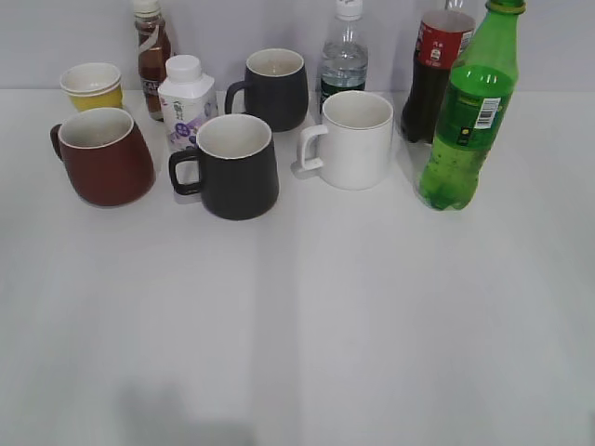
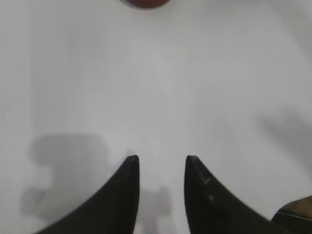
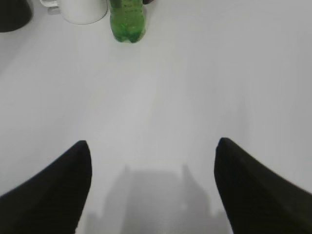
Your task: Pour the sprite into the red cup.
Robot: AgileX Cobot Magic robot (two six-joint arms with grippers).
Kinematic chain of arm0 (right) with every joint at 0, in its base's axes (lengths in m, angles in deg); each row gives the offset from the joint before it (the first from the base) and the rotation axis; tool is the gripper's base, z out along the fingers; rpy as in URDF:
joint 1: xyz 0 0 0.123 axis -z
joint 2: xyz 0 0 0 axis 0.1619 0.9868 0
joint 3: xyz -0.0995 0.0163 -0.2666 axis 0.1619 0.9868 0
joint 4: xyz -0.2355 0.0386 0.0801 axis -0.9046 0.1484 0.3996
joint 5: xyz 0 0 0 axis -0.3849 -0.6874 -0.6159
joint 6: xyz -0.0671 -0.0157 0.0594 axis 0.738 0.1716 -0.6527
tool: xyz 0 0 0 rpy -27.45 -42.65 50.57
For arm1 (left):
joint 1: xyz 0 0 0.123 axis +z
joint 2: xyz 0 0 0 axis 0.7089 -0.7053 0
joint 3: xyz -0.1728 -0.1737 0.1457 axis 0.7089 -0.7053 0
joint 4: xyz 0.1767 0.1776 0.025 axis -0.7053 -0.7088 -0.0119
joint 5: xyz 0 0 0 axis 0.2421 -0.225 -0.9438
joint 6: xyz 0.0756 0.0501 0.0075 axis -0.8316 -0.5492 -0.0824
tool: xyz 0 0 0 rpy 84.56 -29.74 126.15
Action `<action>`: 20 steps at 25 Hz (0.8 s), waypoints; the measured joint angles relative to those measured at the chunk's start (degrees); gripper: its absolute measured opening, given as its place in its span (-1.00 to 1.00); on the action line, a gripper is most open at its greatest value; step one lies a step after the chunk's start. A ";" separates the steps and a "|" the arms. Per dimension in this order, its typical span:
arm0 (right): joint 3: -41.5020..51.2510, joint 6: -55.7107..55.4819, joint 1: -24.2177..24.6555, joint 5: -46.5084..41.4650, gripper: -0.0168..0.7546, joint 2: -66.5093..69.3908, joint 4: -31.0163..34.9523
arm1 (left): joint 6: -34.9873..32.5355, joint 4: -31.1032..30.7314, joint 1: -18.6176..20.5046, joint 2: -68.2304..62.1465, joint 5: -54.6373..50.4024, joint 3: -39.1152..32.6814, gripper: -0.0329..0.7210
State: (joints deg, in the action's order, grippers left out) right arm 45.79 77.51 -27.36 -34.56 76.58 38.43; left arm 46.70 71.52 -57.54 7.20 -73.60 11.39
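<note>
On a white table (image 1: 372,316), drinkware stands in a loose row along the far side. At far left sits a yellow cup (image 1: 92,85), with the red cup (image 1: 103,156) upright just in front of it, handle to the left. To its right come a brown tea bottle (image 1: 152,56), a white milk bottle (image 1: 186,102), a near black mug (image 1: 234,165) and a far black mug (image 1: 275,88). A white mug (image 1: 352,137) stands right of centre, a water bottle (image 1: 345,56) behind it. At far right the sprite (image 1: 469,111) stands upright, capped, just in front of a cola bottle (image 1: 434,70).

Neither arm shows in the exterior view. The left gripper (image 2: 161,163) hovers over bare table, jaws a little apart and empty; a sliver at the top edge may be the red cup (image 2: 145,4). The right gripper (image 3: 152,146) is spread wide, holding nothing, with the sprite (image 3: 127,22) well ahead.
</note>
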 joint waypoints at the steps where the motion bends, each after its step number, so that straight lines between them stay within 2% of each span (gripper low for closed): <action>1: 0.00 0.00 0.00 0.00 0.57 0.00 0.00 | 0.00 0.00 0.00 0.02 0.00 0.00 -0.26; 4: 0.00 0.02 2.09 0.00 0.57 0.00 0.08 | 0.00 0.00 2.33 0.20 0.11 -0.07 -0.26; 9: 0.00 0.06 11.99 0.12 0.57 0.00 0.08 | 0.00 0.00 11.65 5.42 0.11 -0.07 -0.26; 12: 0.00 0.06 14.32 0.17 0.57 0.00 0.08 | 0.00 0.00 14.85 10.38 0.11 -0.07 -0.26; 16: 0.00 0.06 14.46 0.23 0.57 0.00 0.08 | 0.00 0.00 15.31 15.76 0.11 -0.07 -0.26; 20: 0.00 0.06 14.46 0.28 0.57 -0.07 0.08 | 0.00 0.00 14.06 16.19 0.10 -0.14 -0.26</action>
State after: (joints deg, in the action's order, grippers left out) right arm 45.79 77.57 -12.90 -34.28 76.51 38.51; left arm 46.70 71.52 -43.48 23.39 -73.50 11.25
